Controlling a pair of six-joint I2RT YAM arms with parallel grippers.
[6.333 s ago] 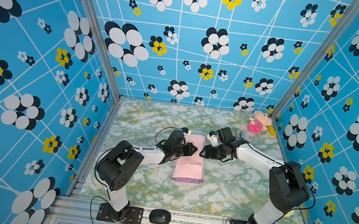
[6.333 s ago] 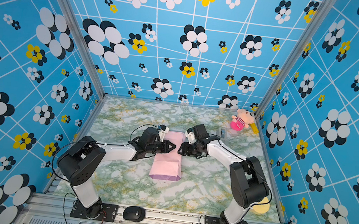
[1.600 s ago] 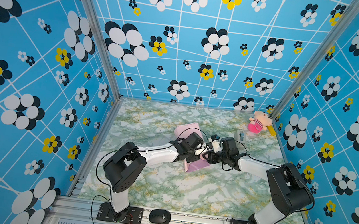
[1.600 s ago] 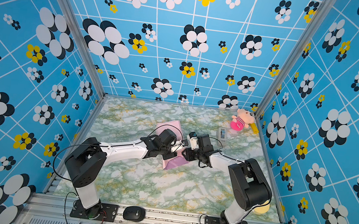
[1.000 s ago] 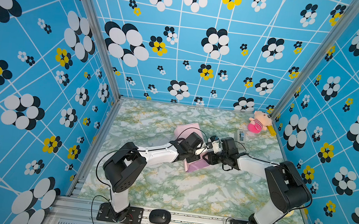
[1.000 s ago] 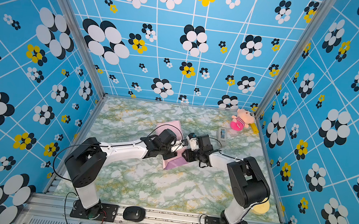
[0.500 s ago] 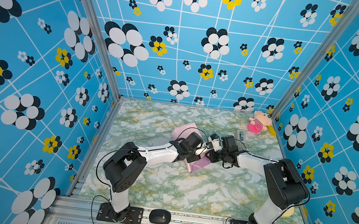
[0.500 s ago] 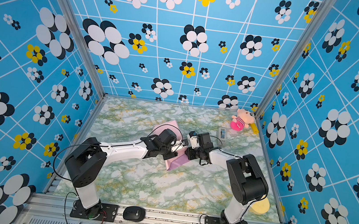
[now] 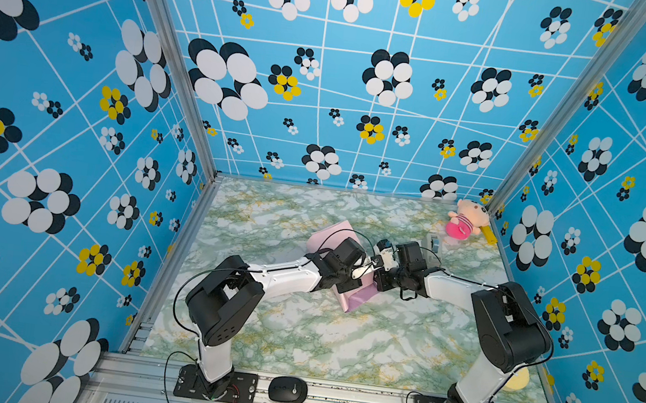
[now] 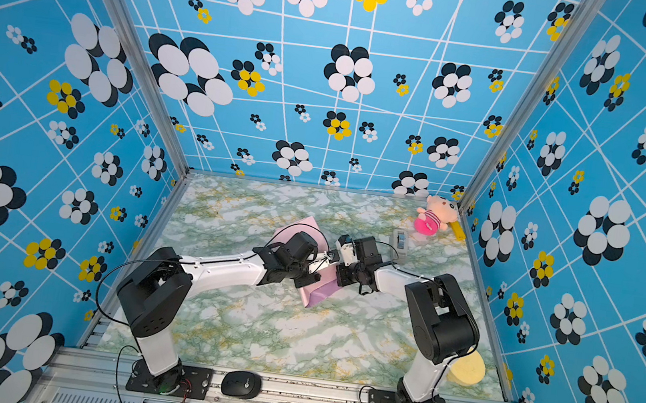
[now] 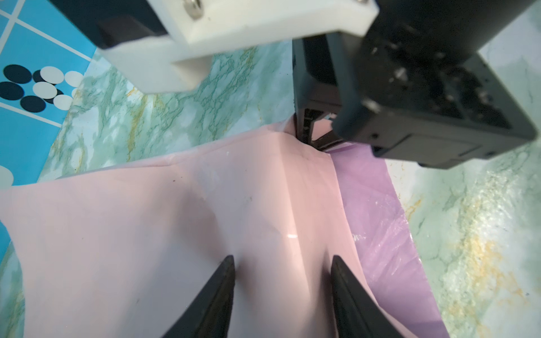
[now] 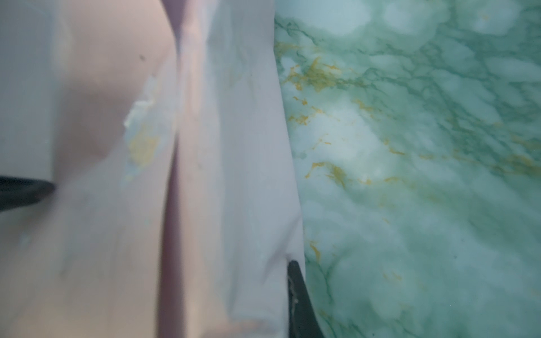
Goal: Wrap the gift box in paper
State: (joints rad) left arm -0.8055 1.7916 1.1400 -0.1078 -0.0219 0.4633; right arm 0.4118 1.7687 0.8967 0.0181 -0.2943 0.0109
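1. Both top views: the marble-patterned table [image 9: 296, 333] carries the work at its centre, where the two arms meet.
2. The paper [image 9: 357, 299] lies folded into a bundle between the arms. Its pale pink face is uppermost, and a lilac flap lies on the table towards the camera.
3. The gift box is not visible in any view. It is judged to lie inside the bundle, under the pink face.
4. Left wrist view: the left gripper [image 11: 282, 257] has its jaws moderately apart. Both tips rest on the pink face and the paper-covered box is held between them, so it appears to be keeping the bundle still.
5. The right gripper [image 11: 314, 143] is pinched closed on the paper at the raised corner where pink meets lilac. In the blurred right wrist view, paper fills the space beside its finger [image 12: 295, 292].
6. The tape dispenser [image 9: 433, 243] stands apart, beyond the right arm.

Step in hand (judged): folding an end flap over the box.

Next move (judged): the right gripper should let go of the pinched corner and grip the paper again while the left holds the bundle in place. A gentle grip is needed, since thin paper may tear or slip.
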